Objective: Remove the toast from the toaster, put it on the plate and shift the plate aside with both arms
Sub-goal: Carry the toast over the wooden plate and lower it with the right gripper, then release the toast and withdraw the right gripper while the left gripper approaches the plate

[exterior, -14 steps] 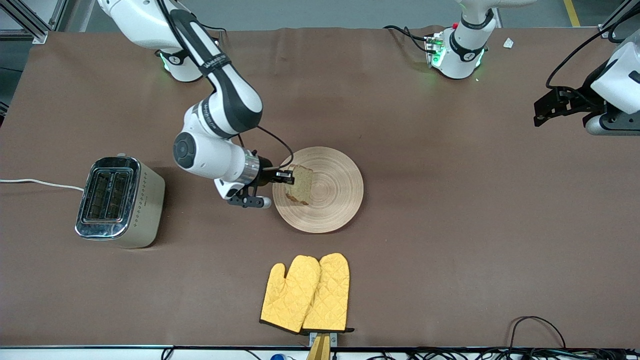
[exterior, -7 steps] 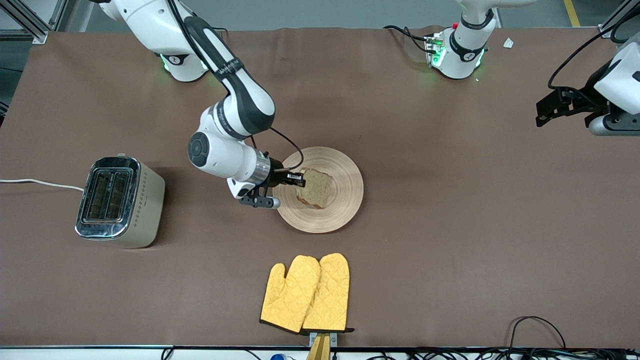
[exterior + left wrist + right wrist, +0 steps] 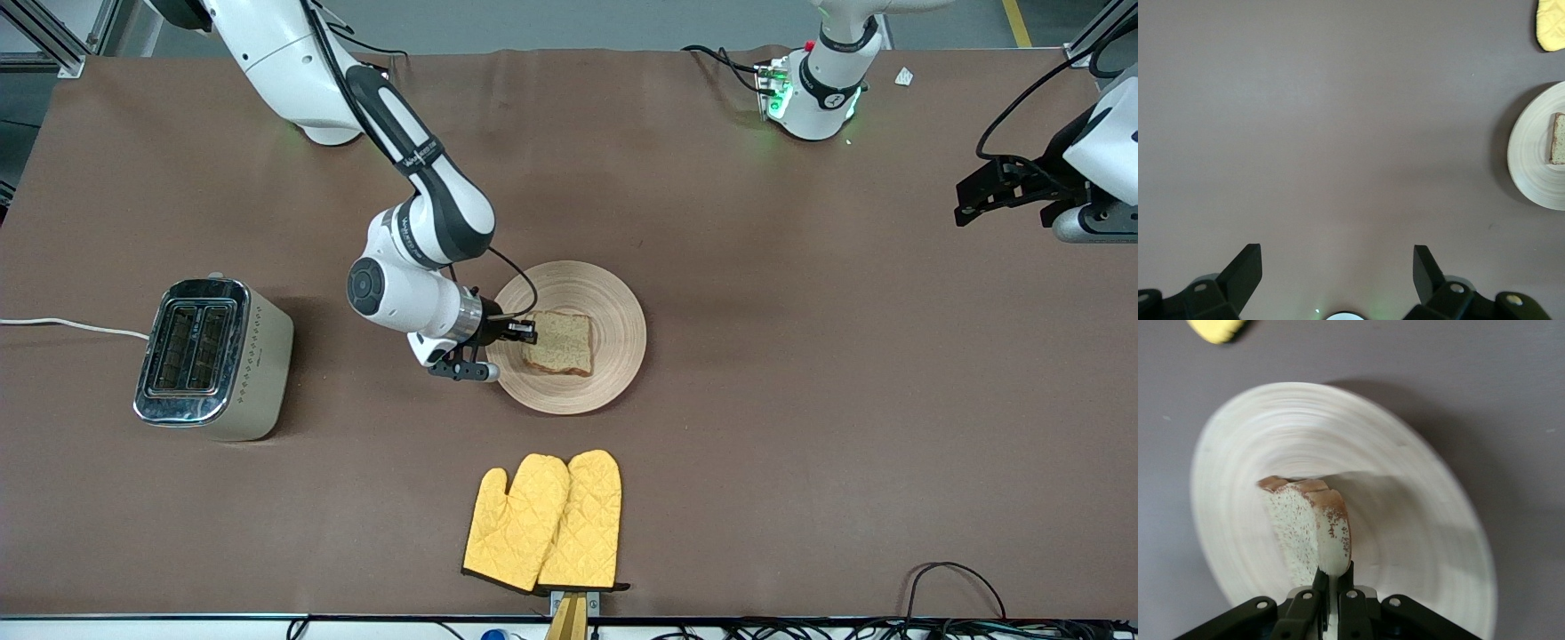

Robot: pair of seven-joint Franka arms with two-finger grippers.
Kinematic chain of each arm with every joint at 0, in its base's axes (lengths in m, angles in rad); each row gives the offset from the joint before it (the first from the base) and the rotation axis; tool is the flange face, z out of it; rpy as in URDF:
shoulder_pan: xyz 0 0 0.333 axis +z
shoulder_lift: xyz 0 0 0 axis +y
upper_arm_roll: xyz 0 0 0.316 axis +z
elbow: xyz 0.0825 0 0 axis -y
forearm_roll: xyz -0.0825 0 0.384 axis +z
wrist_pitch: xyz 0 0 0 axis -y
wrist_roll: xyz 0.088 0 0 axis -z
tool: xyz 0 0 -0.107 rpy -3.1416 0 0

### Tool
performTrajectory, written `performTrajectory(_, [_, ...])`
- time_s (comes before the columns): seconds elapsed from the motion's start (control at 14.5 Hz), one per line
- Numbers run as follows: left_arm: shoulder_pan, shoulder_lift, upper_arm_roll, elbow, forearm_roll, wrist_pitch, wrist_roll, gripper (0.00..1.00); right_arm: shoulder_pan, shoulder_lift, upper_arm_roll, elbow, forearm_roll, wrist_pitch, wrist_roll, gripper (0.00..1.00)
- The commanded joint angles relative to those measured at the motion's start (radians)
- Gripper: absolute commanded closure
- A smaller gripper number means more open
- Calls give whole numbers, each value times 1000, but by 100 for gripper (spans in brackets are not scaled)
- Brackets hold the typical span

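Observation:
The toast lies flat or nearly flat on the round pale plate in the middle of the table. My right gripper is low over the plate's rim toward the right arm's end and is shut on the toast's edge. The right wrist view shows the toast pinched between the fingers of the right gripper, with the plate under it. My left gripper is open and empty, up over the left arm's end of the table. In the left wrist view the left gripper is over bare table, with the plate and toast far off.
A silver toaster with a white cord stands toward the right arm's end. A pair of yellow oven mitts lies nearer the front camera than the plate. Cables run along the table's front edge.
My right gripper has carried the toast farther over the plate and turned it from standing on edge to lying flat. The left arm has barely moved.

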Motion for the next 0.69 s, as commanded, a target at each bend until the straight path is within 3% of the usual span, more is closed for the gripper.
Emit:
performTrajectory(0.0, [5,38,-1,5,-37,28,16,0,-37,-10,9,-68,24,8,-89,99])
performTrajectory(0.14, [3,70,-2,6,-43,46,11,0,-38,-10,9,-67,26,7,-79,93])
performTrajectory(0.21, [2,86,-2,6,-70,59,11,0,-46,-10,6,-64,26,-10,-79,76])
performTrajectory(0.28, [3,104,-2,6,-104,68,11,0,-64,-10,3,-55,26,-59,-81,50])
performTrajectory(0.34, [5,130,-1,6,-133,70,17,0,-83,-10,3,-42,26,-103,-81,31])
performTrajectory(0.48, [28,185,-1,6,-175,100,24,0,-115,-16,1,-24,26,-183,-79,23])
performTrajectory(0.62, [46,262,-1,5,-297,135,80,0,-141,-41,0,-18,16,-248,-81,14])
